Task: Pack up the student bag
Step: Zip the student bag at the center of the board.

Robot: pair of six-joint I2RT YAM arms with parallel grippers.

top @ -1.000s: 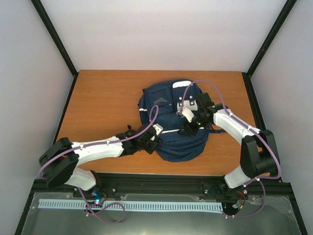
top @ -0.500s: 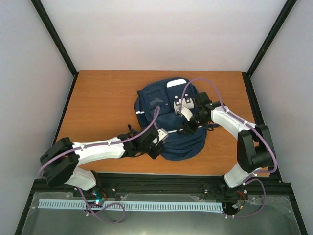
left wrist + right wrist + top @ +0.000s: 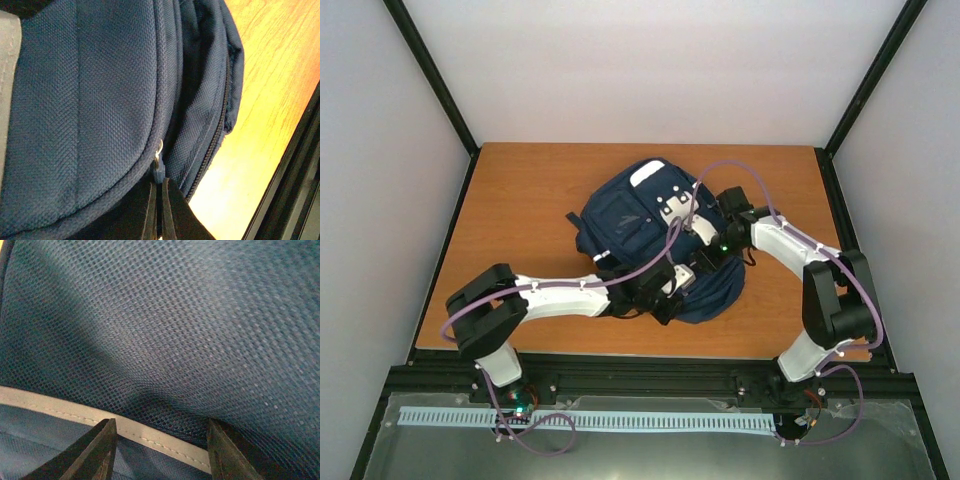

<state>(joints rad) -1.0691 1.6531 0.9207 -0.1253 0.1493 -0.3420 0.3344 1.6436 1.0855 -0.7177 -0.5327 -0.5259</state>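
Bag point(image 3: 650, 235) slid left, L gripper point(image 3: 159, 200) pinching zip

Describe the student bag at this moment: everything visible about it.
The student bag is a navy woven-fabric backpack with white patches and a pale stripe, lying slumped on the wooden table between both arms. The left gripper is shut on a small blue zipper pull at its near edge. The right gripper presses half-open against its mesh.

Both arms reach onto the student bag point(image 3: 620, 215).
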